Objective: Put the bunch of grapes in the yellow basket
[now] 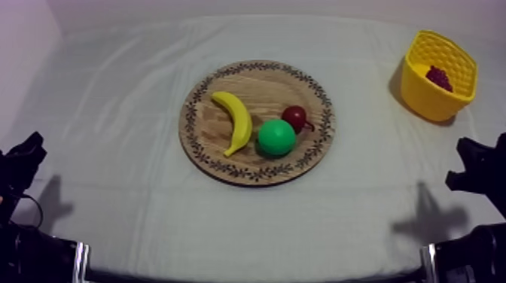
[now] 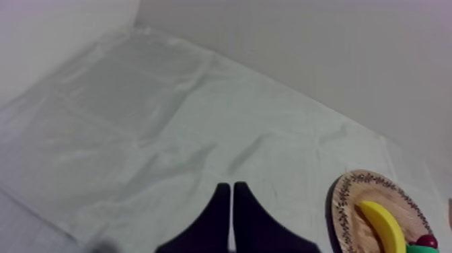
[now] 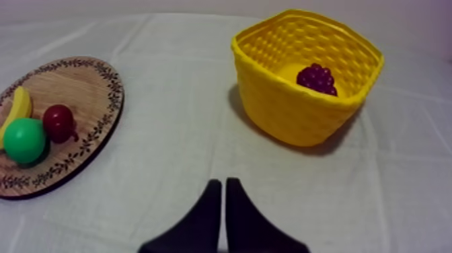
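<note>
Grapes (image 3: 317, 78): in yellow basket (image 3: 296, 114), far right corner of counter (image 1: 113, 150)
Handling: likely light, knobbly; grip across middle
Left pincer (image 2: 231, 186), right pincer (image 3: 222, 182): closed, empty

The table (image 1: 113, 165) bears a board (image 1: 202, 132) and a basket (image 1: 422, 94). The basket stands ahead of the right gripper (image 3: 223, 183), the board to its left.

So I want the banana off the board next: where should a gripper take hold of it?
Probably from above, across the narrow far half of the banana: it lies flat on the wooden board, and the green fruit crowds its near end.
</note>
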`<state>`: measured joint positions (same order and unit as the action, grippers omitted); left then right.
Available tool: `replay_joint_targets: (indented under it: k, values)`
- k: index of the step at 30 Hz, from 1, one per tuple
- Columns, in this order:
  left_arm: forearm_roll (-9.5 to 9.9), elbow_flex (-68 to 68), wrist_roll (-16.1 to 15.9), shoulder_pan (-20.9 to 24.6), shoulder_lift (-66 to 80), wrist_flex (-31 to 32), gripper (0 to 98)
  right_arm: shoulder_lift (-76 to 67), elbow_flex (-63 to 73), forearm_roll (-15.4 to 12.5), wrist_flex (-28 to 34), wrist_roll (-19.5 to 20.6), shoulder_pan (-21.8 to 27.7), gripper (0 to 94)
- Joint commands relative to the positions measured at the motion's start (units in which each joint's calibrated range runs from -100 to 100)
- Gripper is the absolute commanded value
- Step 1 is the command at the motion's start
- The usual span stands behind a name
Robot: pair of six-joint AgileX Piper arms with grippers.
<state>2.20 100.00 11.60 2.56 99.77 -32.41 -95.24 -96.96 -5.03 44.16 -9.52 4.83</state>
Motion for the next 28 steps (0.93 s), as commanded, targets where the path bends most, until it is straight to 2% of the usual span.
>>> replay_joint_targets:
  k: [1, 10, 14, 21, 28]
  values:
    - [0.02, 0.0, 0.0, 0.01, -0.03, -0.01, 0.1, -0.2, -0.23, 0.35, -0.23, 0.55, -0.05, 2.6]
    - [0.02, 0.0, 0.0, 0.01, -0.03, -0.01, 0.1, -0.5, -0.67, 0.95, -0.39, 2.58, -0.16, 1.8]
    - [0.02, 0.0, -0.03, 0.01, -0.03, -0.01, 0.1, -0.51, -1.71, 2.94, -3.18, 4.1, -0.18, 0.9]
    - [0.02, 0.0, -0.01, 0.01, -0.03, -0.01, 0.1, -0.51, -2.73, 4.08, -6.54, -2.53, -0.16, 0.4]
    - [0.02, 0.0, -0.03, 0.01, -0.03, -0.01, 0.1, -0.51, -2.81, 4.17, -6.8, -3.78, -0.16, 0.4]
